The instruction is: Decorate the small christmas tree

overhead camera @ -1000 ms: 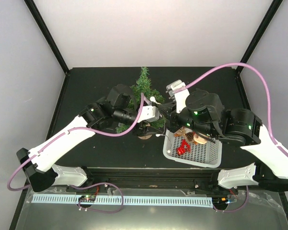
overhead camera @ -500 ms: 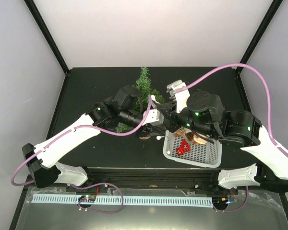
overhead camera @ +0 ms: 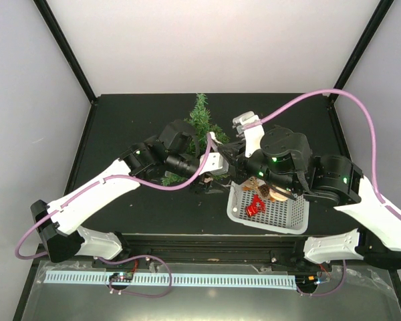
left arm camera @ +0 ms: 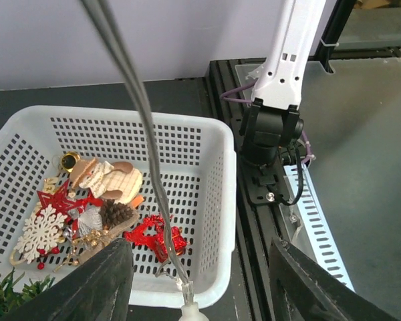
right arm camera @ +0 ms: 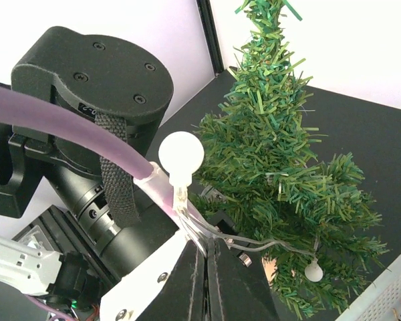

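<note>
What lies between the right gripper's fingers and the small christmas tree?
In the right wrist view, a clear light string runs from the right gripper to the small christmas tree: one white bulb above the fingers, a second bulb at the low branches.

Overall level: bright, even and diffuse in all three views.
Top view, walls (overhead camera: 214, 47): pale, close to washed out, little texture.
Top view, table (overhead camera: 120, 127): matte black, reads flat and dark; black motor housings (overhead camera: 284, 150) merge into it, so their shadows cannot be separated.
Top view, geometry: frame posts (overhead camera: 65, 50) splay outward toward the corners; wide lens.
Left wrist, focus: basket (left arm camera: 214, 200) sharp, holes crisp; wire (left arm camera: 131, 87) close to the lens, soft-edged.
Right wrist, exposure: bulb (right arm camera: 181, 153) nearly clipped white; wall behind the small christmas tree (right arm camera: 274, 154) blown out.
Right wrist, focus: needles sharp; purple cable (right arm camera: 53, 124) near the lens slightly soft.
</note>
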Robot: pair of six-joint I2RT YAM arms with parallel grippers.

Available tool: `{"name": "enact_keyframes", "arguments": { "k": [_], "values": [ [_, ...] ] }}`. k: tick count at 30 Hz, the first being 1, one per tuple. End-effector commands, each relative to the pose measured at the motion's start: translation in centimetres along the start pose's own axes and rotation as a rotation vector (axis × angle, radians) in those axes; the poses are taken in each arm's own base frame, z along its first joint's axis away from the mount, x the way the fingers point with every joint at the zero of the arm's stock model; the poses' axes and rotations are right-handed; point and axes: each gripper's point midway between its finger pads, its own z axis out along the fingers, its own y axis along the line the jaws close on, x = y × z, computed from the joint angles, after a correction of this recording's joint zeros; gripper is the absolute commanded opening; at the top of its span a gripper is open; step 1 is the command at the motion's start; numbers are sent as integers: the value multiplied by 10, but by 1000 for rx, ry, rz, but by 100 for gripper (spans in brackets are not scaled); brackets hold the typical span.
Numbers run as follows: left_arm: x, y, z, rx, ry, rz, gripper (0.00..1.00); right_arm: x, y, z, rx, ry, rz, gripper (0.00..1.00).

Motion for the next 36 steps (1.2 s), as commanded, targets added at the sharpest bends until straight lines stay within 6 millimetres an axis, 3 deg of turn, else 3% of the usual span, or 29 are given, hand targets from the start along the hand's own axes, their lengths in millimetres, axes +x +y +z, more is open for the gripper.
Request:
{"name": "enact_keyframes", "arguments": {
  "k": [1,5,8,14,23,29,36],
  "values": [
    [-16,13,-4,-87,-42,21,56,2,11,-3,-67,-3,29,1],
    [-14,21,-8,-149,-57,8,56,1,14,-9,-110,-36,57,1],
    [-19,18,-16,-176,-94,10,53,-2,16,-15,-142,-61,80,1],
    [-23,10,-14,-122,-122,-25,46,-8,24,-27,-216,-105,121,1],
    [-17,9,-14,-125,-104,-14,3,-8,17,-30,-188,-112,114,1],
    [-6,3,-25,-164,-64,34,2,-8,9,-31,-146,-121,110,1],
    [-1,-23,-61,-190,-17,139,2,-4,-2,-28,-92,-124,106,1]
  ]
}}
